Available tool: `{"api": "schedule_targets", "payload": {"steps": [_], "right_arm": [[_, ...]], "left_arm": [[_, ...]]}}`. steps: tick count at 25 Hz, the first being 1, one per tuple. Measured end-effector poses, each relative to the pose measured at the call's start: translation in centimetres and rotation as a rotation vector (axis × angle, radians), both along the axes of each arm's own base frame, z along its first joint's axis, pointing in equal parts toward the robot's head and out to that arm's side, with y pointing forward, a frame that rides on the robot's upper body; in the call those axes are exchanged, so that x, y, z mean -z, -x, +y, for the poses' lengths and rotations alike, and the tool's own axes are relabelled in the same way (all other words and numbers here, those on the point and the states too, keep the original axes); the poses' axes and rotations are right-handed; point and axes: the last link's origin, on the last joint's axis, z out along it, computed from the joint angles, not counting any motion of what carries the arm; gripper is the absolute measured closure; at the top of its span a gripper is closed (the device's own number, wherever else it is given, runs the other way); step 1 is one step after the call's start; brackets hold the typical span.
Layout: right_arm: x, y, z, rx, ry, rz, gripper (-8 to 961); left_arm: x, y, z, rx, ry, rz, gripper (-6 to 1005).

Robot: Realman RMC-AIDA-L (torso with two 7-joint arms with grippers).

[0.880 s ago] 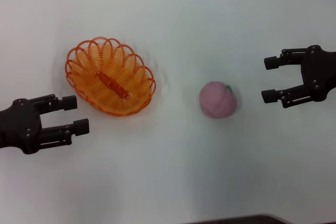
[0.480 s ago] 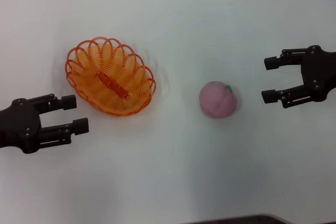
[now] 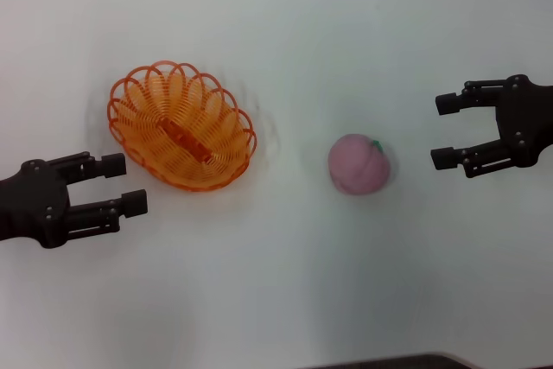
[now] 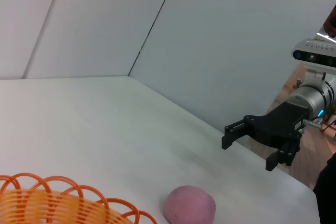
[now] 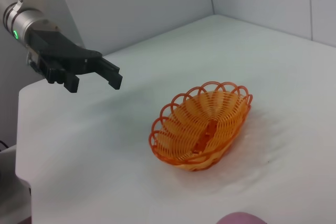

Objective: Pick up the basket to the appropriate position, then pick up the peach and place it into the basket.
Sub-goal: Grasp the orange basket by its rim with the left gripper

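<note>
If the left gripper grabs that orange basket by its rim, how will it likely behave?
The basket is thin looped strands, so probably light, and the rim may flex when pinched. It lies empty on the table, so it may slide if nudged. The open left gripper waits beside it.

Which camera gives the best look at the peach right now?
The head view: the whole peach shows from above, green stem mark included. The left wrist view shows it from the side, low in the picture. The right wrist view catches only a sliver at the picture's edge.
</note>
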Motion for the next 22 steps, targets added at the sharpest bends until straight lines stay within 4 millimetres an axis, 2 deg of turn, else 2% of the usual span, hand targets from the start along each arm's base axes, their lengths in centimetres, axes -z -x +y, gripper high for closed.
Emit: {"api": "schedule_targets", "payload": {"steps": [7, 12, 15, 22], "right_arm": [[0.1, 0.1, 0.1, -0.003, 0.002, -0.003, 37], [0.0, 0.1, 0.2, -0.006, 0.001, -0.002, 39], [0.0, 0.3, 0.3, -0.01, 0.0, -0.002, 40], [0.1, 0.4, 0.4, -0.015, 0.004, -0.003, 43]], "left_arm": [[-0.3, -0.1, 0.3, 0.004, -0.006, 0.007, 217], [-1.9, -1.1, 2.0, -0.003, -0.011, 0.02, 218], [-3.5, -2.6, 3.7, -0.023, -0.014, 0.056, 219], [-7.7, -8.3, 8.4, -0.067, -0.029, 0.167, 222]]}}
